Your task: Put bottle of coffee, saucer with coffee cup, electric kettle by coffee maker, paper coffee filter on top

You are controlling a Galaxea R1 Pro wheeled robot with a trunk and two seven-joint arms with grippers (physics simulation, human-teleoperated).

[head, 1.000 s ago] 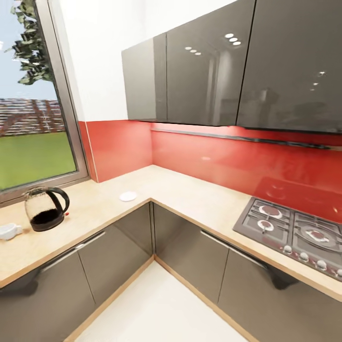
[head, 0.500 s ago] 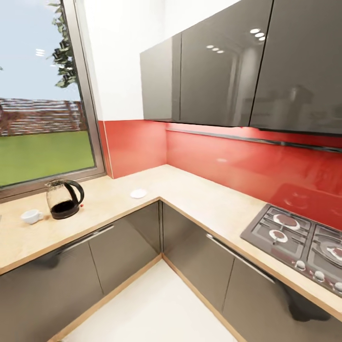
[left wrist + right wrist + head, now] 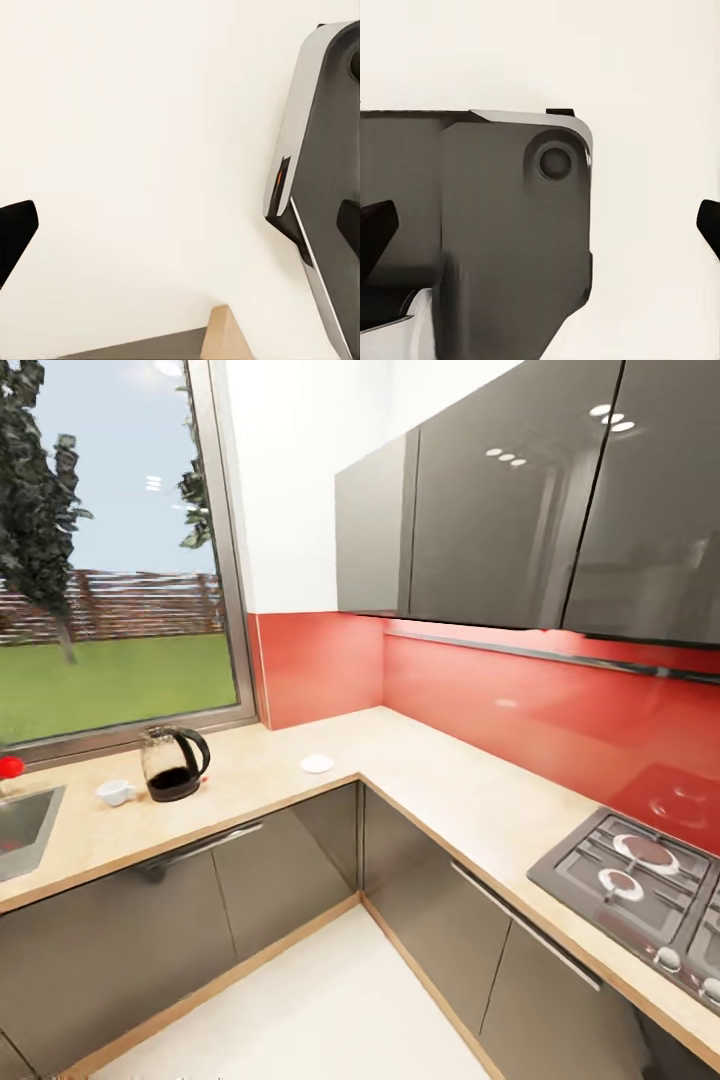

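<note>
The electric kettle, clear glass with a black base and handle, stands on the kitchen countertop under the window. The white coffee cup sits just left of it. The small white saucer lies bare near the counter's inner corner. The coffee maker, bottle of coffee, paper coffee filter and kitchen shelf are out of view. My left gripper and right gripper hang over the pale floor beside my own base, fingertips wide apart and nothing between them.
A steel sink is set into the counter at far left, with a small red object behind it. A gas hob occupies the right run. Dark grey upper cabinets hang over the red backsplash. White floor lies in front.
The head camera has swung left and back, so kettle, cup and saucer sit further right and smaller in the picture. The sink has come into view. Nothing on the counter moved.
</note>
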